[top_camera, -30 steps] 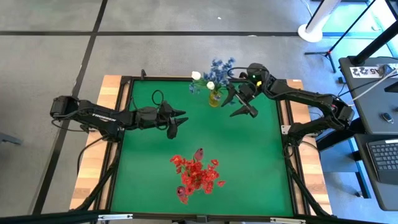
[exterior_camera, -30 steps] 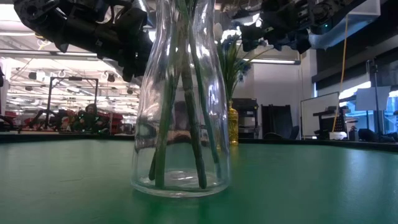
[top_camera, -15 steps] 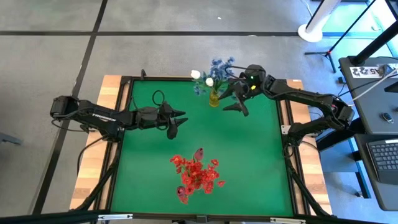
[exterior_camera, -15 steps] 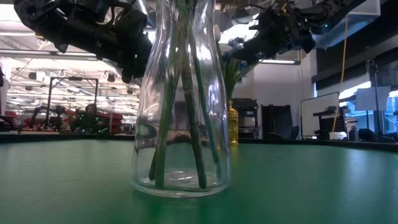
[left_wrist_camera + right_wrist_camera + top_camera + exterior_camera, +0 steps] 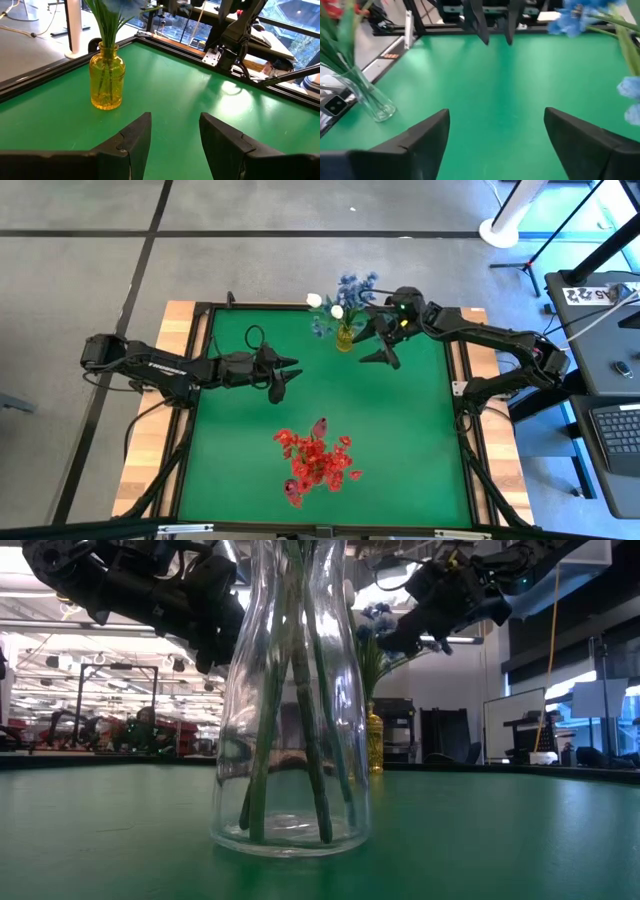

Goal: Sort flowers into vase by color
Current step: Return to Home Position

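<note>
From above, the red flowers point(image 5: 318, 460) hide their own vase completely. They sit well clear of the left gripper point(image 5: 288, 377), whose fingers stand apart over the green table point(image 5: 400, 430). The right gripper point(image 5: 372, 345) is just beside the yellow vase point(image 5: 345, 340), which holds blue flowers point(image 5: 355, 285) and white buds point(image 5: 325, 305); its fingers are spread and empty. At table height, the transparent vase point(image 5: 290, 740) fills the middle with its neck cut off, so I see only green stalks point(image 5: 300, 730). The grippers show behind it, one on either side, hard to read. On the left wrist camera, my fingers point(image 5: 132, 137) are parted with the yellow vase ahead of them and to one side, its blooms cropped. On the right wrist camera, the fingers point(image 5: 420, 137) are wide open; the clear vase stands off beyond one finger and blurred blue clusters beyond the other.
</note>
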Action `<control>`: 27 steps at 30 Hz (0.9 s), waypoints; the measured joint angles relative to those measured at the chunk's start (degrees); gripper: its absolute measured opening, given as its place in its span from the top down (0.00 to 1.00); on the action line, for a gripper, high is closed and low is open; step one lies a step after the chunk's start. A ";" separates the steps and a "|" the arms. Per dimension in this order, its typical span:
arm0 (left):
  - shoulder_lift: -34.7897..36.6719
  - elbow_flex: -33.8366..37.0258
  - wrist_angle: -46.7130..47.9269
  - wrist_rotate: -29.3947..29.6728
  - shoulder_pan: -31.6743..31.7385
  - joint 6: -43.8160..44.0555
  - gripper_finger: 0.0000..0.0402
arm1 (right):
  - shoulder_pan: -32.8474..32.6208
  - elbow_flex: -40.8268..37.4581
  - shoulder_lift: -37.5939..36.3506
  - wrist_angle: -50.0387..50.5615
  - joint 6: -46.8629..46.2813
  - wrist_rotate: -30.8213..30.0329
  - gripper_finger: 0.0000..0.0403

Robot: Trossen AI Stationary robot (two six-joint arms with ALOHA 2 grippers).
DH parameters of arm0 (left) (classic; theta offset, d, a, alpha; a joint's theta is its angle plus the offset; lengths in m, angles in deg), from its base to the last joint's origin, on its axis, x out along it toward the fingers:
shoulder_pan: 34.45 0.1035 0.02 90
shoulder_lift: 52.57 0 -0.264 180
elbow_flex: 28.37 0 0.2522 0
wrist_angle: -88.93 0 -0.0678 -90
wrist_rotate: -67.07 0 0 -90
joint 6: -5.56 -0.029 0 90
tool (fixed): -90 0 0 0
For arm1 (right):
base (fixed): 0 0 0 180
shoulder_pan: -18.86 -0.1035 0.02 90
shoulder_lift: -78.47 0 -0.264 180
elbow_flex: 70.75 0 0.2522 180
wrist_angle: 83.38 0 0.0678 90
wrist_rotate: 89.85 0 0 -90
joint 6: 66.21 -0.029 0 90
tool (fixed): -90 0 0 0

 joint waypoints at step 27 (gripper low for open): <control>0.00 -0.02 2.51 0.00 0.00 0.31 0.59 | 0.04 0.00 -11.96 14.92 -1.07 -8.23 0.08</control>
